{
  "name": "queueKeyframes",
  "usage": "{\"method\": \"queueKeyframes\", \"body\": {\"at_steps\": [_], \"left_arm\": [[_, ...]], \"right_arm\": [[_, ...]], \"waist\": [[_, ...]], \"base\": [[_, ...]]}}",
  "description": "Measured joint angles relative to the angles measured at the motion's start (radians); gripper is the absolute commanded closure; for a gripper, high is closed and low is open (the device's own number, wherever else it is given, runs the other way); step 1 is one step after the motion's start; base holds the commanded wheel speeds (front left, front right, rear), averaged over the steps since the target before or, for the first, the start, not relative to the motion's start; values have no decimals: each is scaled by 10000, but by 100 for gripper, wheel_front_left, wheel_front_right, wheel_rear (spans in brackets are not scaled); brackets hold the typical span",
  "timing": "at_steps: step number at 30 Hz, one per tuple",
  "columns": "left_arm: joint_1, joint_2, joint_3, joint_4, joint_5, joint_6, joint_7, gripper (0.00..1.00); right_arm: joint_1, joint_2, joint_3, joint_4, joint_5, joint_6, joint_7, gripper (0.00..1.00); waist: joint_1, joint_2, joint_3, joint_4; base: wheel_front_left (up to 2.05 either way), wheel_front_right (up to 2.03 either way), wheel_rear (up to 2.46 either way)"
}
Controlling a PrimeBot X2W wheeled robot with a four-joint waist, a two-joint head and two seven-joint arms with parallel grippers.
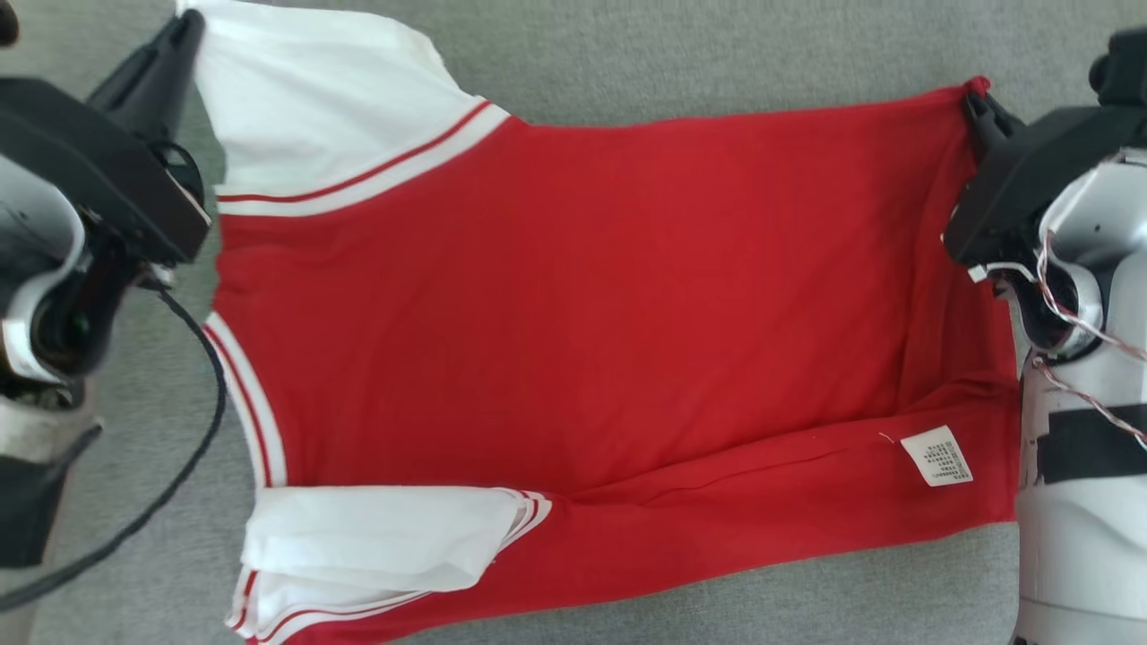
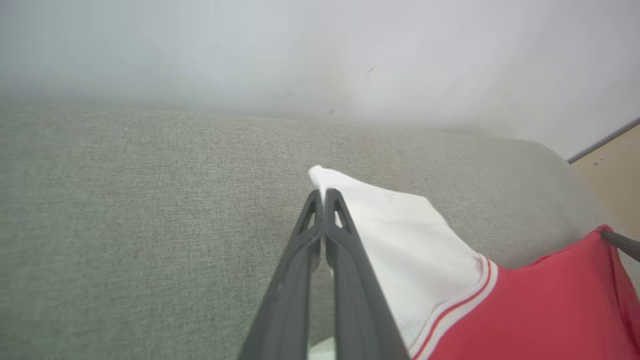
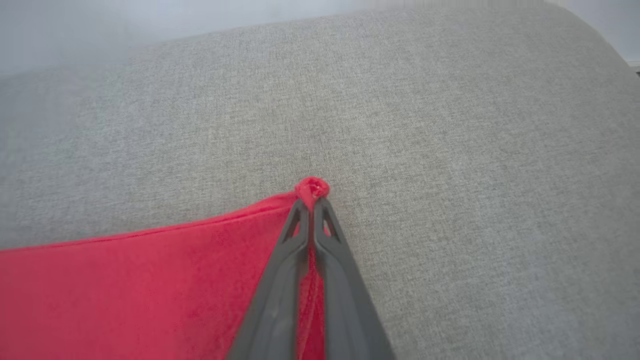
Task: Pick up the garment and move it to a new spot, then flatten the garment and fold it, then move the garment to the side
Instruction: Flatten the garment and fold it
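Once checked from both wrists: left jaws fully closed, fingers (image 2: 345, 260) pinching tip of far white sleeve (image 2: 400, 240); right jaws fully closed too, fingers (image 3: 334, 275) pinching bunched red hem corner (image 3: 312, 187). No gap visible between either pair. Whole garment (image 1: 582, 296) stretched between the two grips, spread on grey upholstered surface (image 1: 717, 45): red body across the middle, white sleeves with red-and-white striped trim (image 1: 358, 179) toward left arm, hem toward right arm. Far edge dipping where sleeve meets body, then running nearly straight to right grip. Near edge folded over onto the body along its length, white care label (image 1: 936, 455) facing up close to right arm. Near sleeve (image 1: 376, 537) folded in layers at lower left of head view, overlapping the red fold. Black cable (image 1: 220, 390) looping by left arm, just beside the garment's striped left edge. Beyond the surface's rounded back edge, pale wall (image 2: 450, 60); strip of tan floor (image 2: 610, 170) at right of left wrist view.
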Motion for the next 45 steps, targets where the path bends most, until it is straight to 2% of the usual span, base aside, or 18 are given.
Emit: {"method": "queueKeyframes", "body": {"at_steps": [8,16,25,34,45], "left_arm": [[1592,-309,-79,-1294,-376,-426,-790,100],[3707,-408,104,-3007,-527,-366,-1760,100],[6245,-704,4,-4550,-671,-54,-2594,100],[7638,-1070,-332,-4635,-963,13,-2941,100],[8763,-1363,-535,-4148,-1429,-40,-3233,100]], "right_arm": [[1126,35,-314,-782,773,2,-102,100],[2283,44,-934,-1476,1283,2,-146,100],[3515,48,-1530,-2151,1494,0,96,100],[4791,-265,-1607,-2823,1455,0,815,100],[5547,-219,-1870,-3110,1446,0,1315,100]], "waist": [[-1,-1,-676,372],[-2,-1,-1274,666],[-2,-1,-1860,1118],[-2,-1,-2280,1504],[-1,-1,-2440,1709]], "base": [[0,0,0],[0,0,0],[0,0,0],[0,0,0],[0,0,0]]}}
